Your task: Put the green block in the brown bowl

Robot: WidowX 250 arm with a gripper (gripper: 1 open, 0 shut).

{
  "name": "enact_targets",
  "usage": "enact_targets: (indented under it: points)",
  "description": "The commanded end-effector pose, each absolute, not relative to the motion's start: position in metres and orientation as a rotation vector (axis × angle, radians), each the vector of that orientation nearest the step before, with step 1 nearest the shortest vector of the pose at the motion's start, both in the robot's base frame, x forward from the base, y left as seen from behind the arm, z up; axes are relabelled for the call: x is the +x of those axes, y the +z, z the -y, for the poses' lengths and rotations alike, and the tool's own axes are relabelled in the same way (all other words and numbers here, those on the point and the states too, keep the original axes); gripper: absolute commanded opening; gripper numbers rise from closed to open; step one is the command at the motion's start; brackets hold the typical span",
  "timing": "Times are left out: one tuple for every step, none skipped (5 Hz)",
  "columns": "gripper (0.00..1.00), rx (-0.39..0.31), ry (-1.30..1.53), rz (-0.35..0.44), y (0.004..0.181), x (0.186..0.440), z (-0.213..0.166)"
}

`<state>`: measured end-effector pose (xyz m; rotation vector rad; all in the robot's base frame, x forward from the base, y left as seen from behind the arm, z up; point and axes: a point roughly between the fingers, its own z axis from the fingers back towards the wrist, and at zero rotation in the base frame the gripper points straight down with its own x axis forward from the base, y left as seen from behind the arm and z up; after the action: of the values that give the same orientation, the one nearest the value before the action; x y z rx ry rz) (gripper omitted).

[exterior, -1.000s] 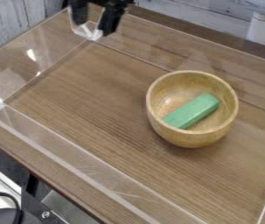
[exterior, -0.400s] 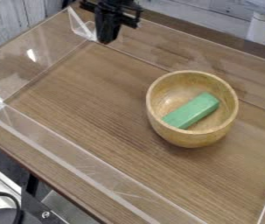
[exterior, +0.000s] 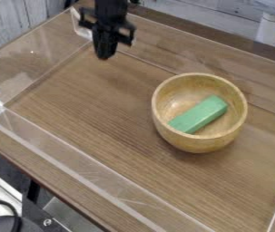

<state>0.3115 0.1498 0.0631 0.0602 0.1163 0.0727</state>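
The green block (exterior: 198, 115) lies flat and slanted inside the brown bowl (exterior: 201, 139), which stands on the wooden table toward the right. My gripper (exterior: 104, 52) hangs over the far left part of the table, well away from the bowl. Its black fingers are pressed together, pointing down, with nothing between them.
A clear acrylic wall (exterior: 31, 63) runs along the left side and front of the wooden tabletop (exterior: 103, 127). A pale object (exterior: 274, 27) sits at the far right corner beyond the table.
The gripper's fingers have gone from spread apart to shut, and the gripper has come slightly lower and nearer. The block and bowl have not moved.
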Motion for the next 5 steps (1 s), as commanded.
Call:
enact_targets:
  points:
    - [0.0, 0.097, 0.1, -0.114, 0.055, 0.313, -0.159]
    - [0.0, 0.11, 0.129, -0.103, 0.065, 0.31, -0.158]
    - [0.0, 0.105, 0.156, -0.097, 0.067, 0.312, -0.161]
    - [1.0, 0.102, 0.185, -0.088, 0.075, 0.313, -0.164]
    - [1.0, 0.115, 0.189, -0.081, 0.081, 0.312, -0.165]
